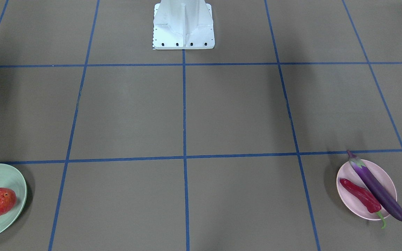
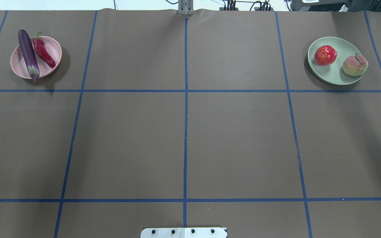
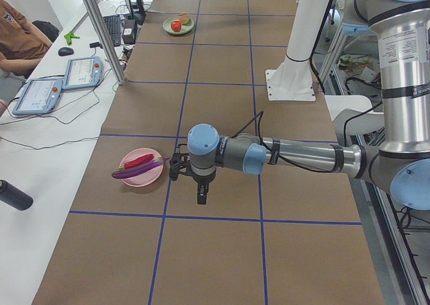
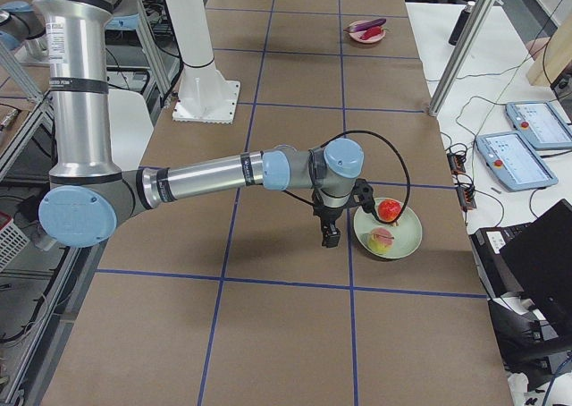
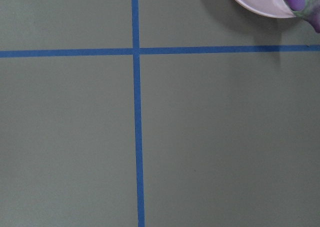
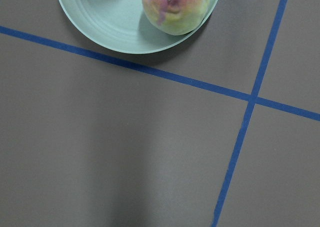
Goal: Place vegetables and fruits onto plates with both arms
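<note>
The purple eggplant [image 2: 27, 53] and the red chili pepper [image 2: 44, 54] lie side by side on the pink plate [image 2: 53, 44] at the far left. The peach [image 2: 355, 65] and the red speckled fruit [image 2: 325, 55] sit on the mint green plate [image 2: 337, 74] at the far right. The left gripper [image 3: 199, 195] hangs above the table beside the pink plate [image 3: 151, 179]. The right gripper [image 4: 329, 236] hangs beside the green plate [image 4: 407, 241]. Both show only in the side views, and both are open. Neither holds anything that I can see.
The white pedestal base [image 1: 183, 28] stands at the robot's edge of the brown table marked with blue tape lines. Operators' tablets [image 3: 80, 73] and cables lie on the white bench beyond the table's far edge. A metal post [image 3: 107, 36] stands at that edge.
</note>
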You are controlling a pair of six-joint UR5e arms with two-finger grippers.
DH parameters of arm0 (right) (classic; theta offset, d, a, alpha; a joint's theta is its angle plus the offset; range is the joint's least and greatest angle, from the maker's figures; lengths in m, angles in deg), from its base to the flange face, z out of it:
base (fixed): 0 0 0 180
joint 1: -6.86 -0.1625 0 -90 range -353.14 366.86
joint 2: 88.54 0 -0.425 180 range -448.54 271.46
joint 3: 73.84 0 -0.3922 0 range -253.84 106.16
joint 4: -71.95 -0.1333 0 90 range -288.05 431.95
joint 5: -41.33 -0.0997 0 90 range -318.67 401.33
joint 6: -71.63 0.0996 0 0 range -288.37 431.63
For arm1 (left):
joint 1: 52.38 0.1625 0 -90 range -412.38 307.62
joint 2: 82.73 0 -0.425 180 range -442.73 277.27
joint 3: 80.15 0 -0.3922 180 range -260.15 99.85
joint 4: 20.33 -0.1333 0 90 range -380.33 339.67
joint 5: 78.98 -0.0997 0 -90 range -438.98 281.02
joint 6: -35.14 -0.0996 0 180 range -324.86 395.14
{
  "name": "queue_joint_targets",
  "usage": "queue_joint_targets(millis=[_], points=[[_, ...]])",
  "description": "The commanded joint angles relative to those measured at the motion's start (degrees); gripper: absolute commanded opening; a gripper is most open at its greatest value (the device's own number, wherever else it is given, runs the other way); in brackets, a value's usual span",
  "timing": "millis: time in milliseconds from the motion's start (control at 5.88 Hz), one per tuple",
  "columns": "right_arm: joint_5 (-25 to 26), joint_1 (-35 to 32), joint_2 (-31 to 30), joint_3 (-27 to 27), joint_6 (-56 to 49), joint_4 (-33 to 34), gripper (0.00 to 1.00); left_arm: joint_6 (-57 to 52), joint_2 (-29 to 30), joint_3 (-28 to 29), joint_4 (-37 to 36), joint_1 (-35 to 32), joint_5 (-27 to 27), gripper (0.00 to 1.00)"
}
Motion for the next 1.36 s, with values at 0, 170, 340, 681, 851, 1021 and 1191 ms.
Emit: queue_joint_targets(millis=[0,170,340,681,851,1021,1191], points=[[0.59,-1.2,-1.58,0.2,-3.51,1.42,1.0,-0.62,-0.6,-0.34,0.65,-0.88,-0.2,1.0],[0.59,-1.72,-2.12,-0.49,-3.51,1.34,1.0,-0.62,-0.78,-0.34,0.75,-0.8,-0.29,1.0],[0.59,-1.64,-2.3,-0.33,-3.51,0.99,1.0,-0.44,-0.87,-0.52,0.75,-0.8,-0.99,1.0],[0.07,-1.81,-2.03,2.38,-3.07,0.9,1.0,0.25,-3.92,-4.8,0.13,-1.41,-1.44,1.0],[-0.98,-3.9,-2.12,2.57,-3.07,0.9,1.0,0.26,-4.21,-5.26,-0.04,-1.5,-1.26,1.0],[-0.91,-3.92,-1.77,2.92,-2.81,0.98,1.0,0.26,-4.21,-5.0,-0.04,-1.24,-1.52,1.0],[-0.99,-4.1,-3.42,2.84,-2.81,0.98,1.0,0.26,-4.47,-5.0,0.04,-1.5,-1.61,1.0]])
